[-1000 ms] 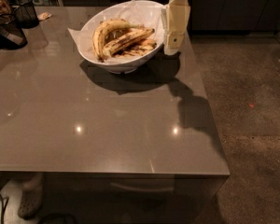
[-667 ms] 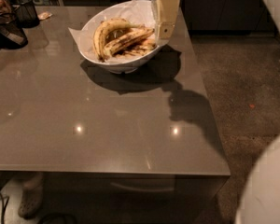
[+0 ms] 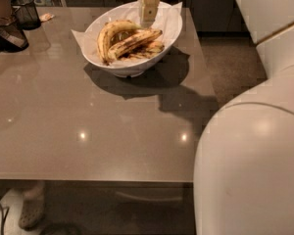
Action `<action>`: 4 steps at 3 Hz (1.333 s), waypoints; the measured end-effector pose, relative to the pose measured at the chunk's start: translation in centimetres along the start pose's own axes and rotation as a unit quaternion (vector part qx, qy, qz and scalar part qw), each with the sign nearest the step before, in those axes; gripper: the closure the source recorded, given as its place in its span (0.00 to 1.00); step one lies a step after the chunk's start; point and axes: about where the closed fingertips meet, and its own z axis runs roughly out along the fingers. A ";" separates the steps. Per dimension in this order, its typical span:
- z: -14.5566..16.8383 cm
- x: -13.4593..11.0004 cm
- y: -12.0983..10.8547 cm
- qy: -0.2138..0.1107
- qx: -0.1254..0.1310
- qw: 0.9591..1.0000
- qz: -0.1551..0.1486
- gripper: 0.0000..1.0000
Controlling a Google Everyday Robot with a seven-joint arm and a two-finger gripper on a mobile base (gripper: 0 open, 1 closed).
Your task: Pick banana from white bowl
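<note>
- Since a second ago the claw (image 3: 148, 14) has moved from beside the right rim of the white bowl (image 3: 132, 68) to above its far rim, and the robot's white body (image 3: 255, 170) now fills the right of the view.
- The banana (image 3: 134, 40), slim and streaked brown-black, lies slantwise in the white bowl, resting against a plumper yellow banana (image 3: 109, 33) on its left.
- Crinkled white paper (image 3: 174, 12) lines the bowl and sticks out past the rim.
- The claw hangs just behind the fruit, apart from the banana; I cannot tell whether it is open or closed.
- The bowl sits at the far side of the grey desk (image 3: 88, 131).
- A black mesh cup (image 3: 25, 11) stands at the far left corner, well apart from the bowl.
</note>
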 end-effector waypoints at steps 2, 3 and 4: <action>4.1 1.0 -0.1 -0.052 -0.035 0.998 0.029 0.00; 6.3 1.5 -0.5 -0.084 -0.048 0.994 0.052 0.00; 7.7 2.0 -1.0 -0.106 -0.051 0.990 0.075 0.14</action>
